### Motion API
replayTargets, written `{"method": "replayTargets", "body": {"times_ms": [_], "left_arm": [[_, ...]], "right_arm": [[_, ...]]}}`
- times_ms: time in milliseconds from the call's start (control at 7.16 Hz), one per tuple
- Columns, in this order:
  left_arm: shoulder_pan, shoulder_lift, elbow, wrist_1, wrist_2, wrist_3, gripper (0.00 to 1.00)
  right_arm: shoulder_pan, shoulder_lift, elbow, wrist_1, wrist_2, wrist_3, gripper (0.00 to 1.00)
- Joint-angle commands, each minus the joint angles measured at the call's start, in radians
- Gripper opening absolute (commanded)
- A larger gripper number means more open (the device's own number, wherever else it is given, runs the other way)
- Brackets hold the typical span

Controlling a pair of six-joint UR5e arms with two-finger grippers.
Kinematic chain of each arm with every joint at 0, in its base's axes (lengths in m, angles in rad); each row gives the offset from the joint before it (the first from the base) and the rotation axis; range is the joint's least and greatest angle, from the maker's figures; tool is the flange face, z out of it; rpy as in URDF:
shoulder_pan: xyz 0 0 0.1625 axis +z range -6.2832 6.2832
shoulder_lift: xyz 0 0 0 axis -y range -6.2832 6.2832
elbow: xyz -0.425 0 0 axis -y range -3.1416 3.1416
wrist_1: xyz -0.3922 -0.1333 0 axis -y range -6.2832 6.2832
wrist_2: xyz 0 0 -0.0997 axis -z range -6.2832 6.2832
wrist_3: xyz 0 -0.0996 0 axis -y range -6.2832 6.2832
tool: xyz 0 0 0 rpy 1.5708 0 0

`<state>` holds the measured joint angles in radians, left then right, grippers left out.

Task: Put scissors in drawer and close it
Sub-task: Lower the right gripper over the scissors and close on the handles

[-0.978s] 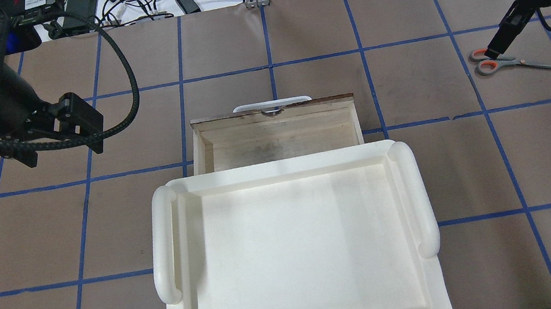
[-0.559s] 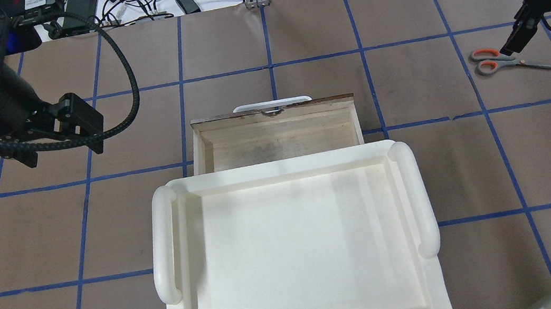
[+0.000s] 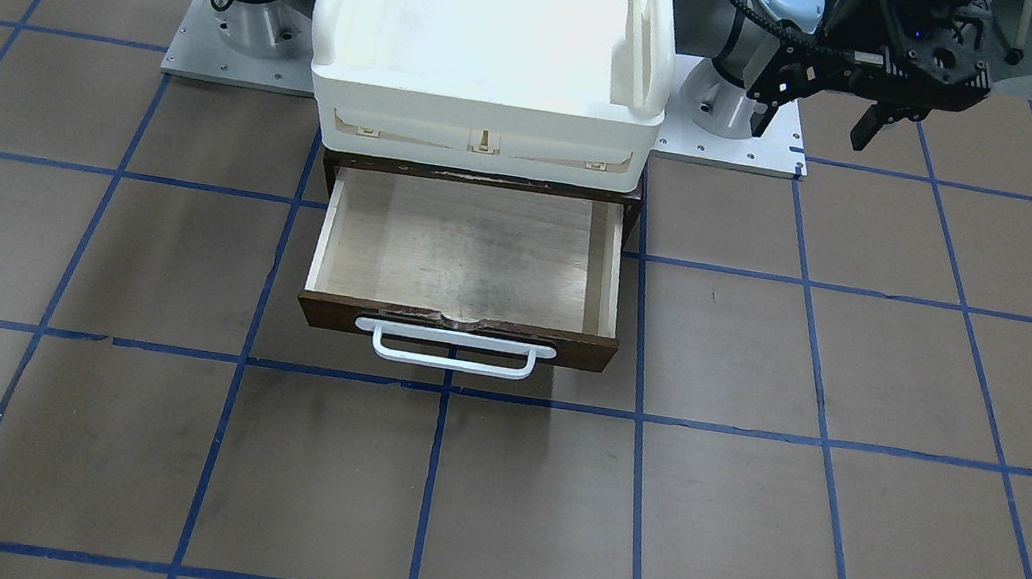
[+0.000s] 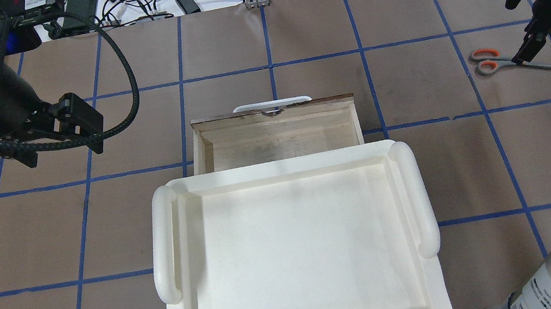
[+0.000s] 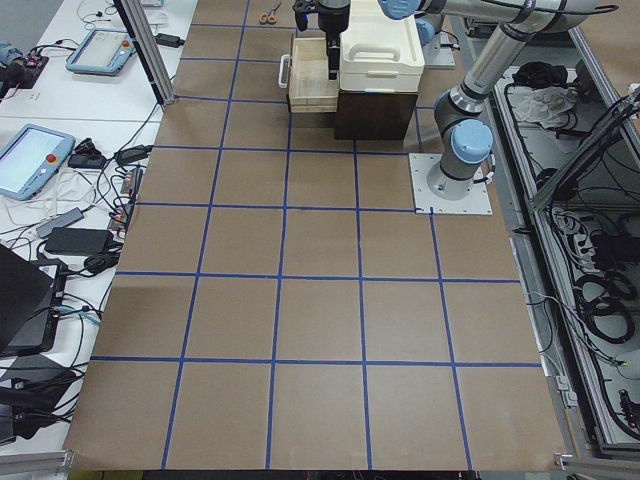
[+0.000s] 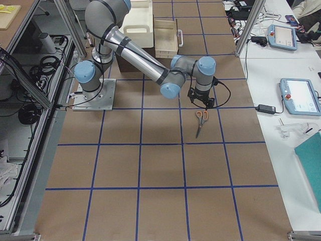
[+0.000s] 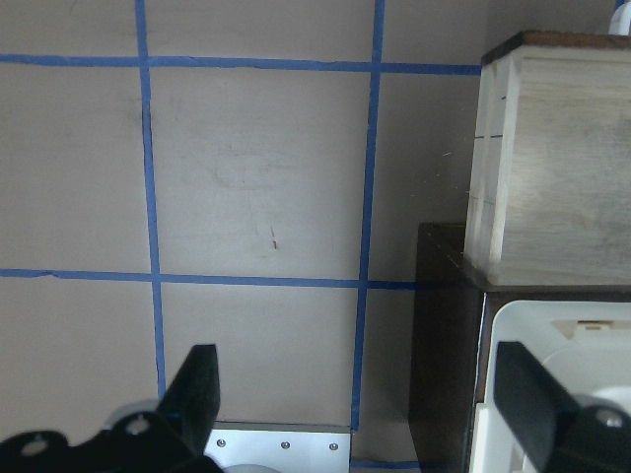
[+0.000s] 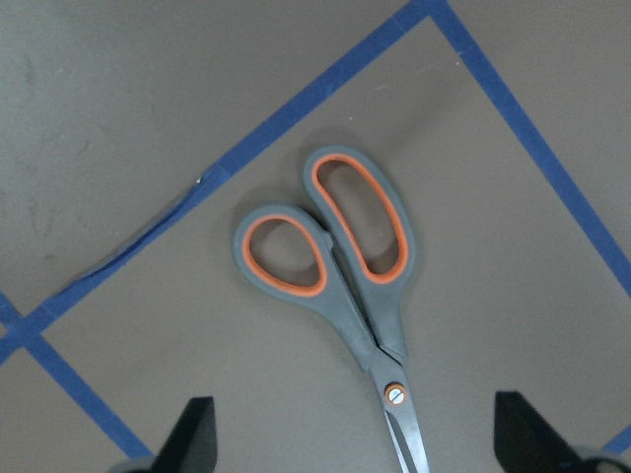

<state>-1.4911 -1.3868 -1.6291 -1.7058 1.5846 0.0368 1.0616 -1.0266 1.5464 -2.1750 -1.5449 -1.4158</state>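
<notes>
The right gripper (image 8: 355, 434) hung with its fingers spread wide, straddling the scissors (image 8: 367, 320) near the pivot screw (image 8: 394, 394), apparently clear of them. The scissors lay flat on the brown table (image 4: 418, 183), blades shut, well apart from the open, empty drawer (image 4: 279, 140). They were probably light and stiff but thin and low, with slick blades. The grey neck between loops and pivot looked the surest hold. From overhead, their long axis ran across the table, loops toward the drawer, tips pointing away. The left gripper (image 7: 360, 404) hovered wide beside the cabinet (image 7: 444, 345).
</notes>
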Motion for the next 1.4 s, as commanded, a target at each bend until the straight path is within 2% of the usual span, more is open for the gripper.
{"method": "replayTargets", "body": {"times_ms": [0,699,1118,1257], "left_arm": [[0.0,0.0,0.0,0.002,0.0,0.0,1.0],[-0.002,0.0,0.0,0.0,0.0,0.0,1.0],[-0.001,0.0,0.0,-0.002,0.0,0.0,1.0],[-0.002,0.0,0.0,-0.002,0.0,0.0,1.0]], "right_arm": [[-0.009,0.054,-0.023,-0.009,-0.003,-0.049,0.94],[-0.011,0.109,-0.052,-0.04,-0.006,-0.046,0.91],[-0.011,0.122,-0.061,-0.04,-0.006,-0.034,0.78],[-0.011,0.123,-0.061,-0.039,-0.007,-0.032,0.78]]}}
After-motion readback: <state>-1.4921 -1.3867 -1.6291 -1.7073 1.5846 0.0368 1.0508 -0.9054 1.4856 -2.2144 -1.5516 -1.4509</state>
